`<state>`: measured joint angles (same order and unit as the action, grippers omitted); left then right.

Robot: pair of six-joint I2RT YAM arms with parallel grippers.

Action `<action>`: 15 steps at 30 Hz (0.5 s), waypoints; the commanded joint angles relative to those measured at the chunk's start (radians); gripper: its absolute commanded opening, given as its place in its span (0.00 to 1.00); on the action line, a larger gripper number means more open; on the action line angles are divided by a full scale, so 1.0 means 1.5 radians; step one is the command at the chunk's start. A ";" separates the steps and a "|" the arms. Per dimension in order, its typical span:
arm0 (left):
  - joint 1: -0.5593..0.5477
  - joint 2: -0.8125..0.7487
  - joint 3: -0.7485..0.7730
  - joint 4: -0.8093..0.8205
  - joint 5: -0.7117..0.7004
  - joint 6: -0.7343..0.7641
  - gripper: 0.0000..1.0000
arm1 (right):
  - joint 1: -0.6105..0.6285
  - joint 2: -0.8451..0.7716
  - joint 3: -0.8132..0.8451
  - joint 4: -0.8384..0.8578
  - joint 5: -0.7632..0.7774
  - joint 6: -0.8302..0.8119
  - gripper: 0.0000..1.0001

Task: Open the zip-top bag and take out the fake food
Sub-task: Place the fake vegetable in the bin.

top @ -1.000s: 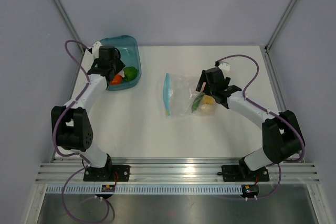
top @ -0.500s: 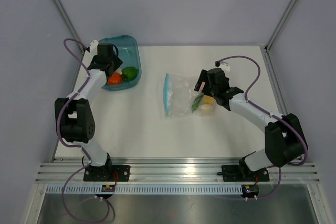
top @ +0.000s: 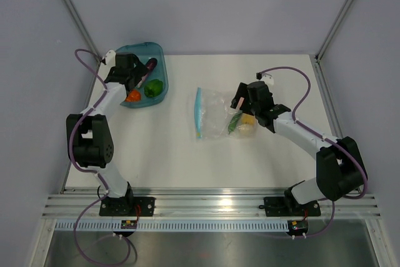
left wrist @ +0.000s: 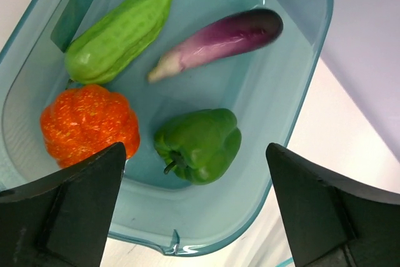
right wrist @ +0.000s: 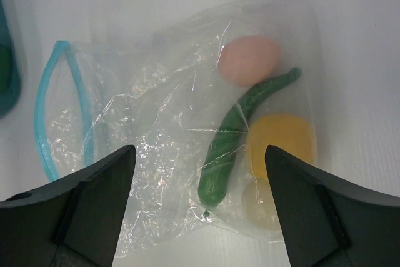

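Observation:
The clear zip-top bag [top: 214,115] lies mid-table, its blue zip strip [top: 199,112] on the left and parted into a loop [right wrist: 47,123]. Inside the bag [right wrist: 156,123] are fake food pieces: a pink egg [right wrist: 250,59], a long green pod [right wrist: 237,136] and a yellow lemon [right wrist: 281,145]. My right gripper [right wrist: 199,154] hovers open above them, over the bag's right end [top: 240,112]. My left gripper [left wrist: 194,173] hangs open and empty over the teal tub [left wrist: 312,79]. In the tub lie a purple eggplant [left wrist: 219,42], a bumpy green piece [left wrist: 119,32], an orange tomato [left wrist: 87,123] and a green pepper [left wrist: 200,145].
The teal tub [top: 142,50] stands at the back-left corner of the white table [top: 162,148]. Grey walls with metal frame posts close in the back and sides. A slotted metal rail [top: 212,204] runs along the near edge by the arm bases.
My left gripper has opened over the tub, and the purple eggplant now lies in the tub beside the other pieces. The right gripper has shifted slightly over the bag.

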<state>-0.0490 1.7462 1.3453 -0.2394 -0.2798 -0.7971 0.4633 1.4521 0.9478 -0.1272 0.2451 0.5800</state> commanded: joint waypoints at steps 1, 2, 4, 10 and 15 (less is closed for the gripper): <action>0.009 -0.006 0.031 -0.020 0.002 -0.007 0.99 | -0.003 -0.025 -0.002 0.024 -0.005 0.000 0.92; 0.010 -0.008 0.038 -0.034 0.008 -0.006 0.99 | -0.002 -0.025 -0.003 0.023 -0.005 -0.001 0.92; 0.013 -0.015 0.050 -0.060 0.009 -0.004 0.99 | -0.003 -0.026 -0.002 0.023 -0.005 -0.002 0.92; 0.031 -0.057 0.020 -0.076 0.051 -0.057 0.99 | -0.003 -0.032 -0.002 0.022 -0.006 -0.004 0.92; 0.020 -0.118 -0.065 -0.015 0.119 -0.099 0.97 | -0.003 -0.027 -0.001 0.022 -0.007 -0.004 0.92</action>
<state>-0.0082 1.6718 1.3163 -0.3481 -0.1955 -0.8833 0.4633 1.4425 0.9474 -0.1242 0.2420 0.5797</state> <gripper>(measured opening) 0.985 0.917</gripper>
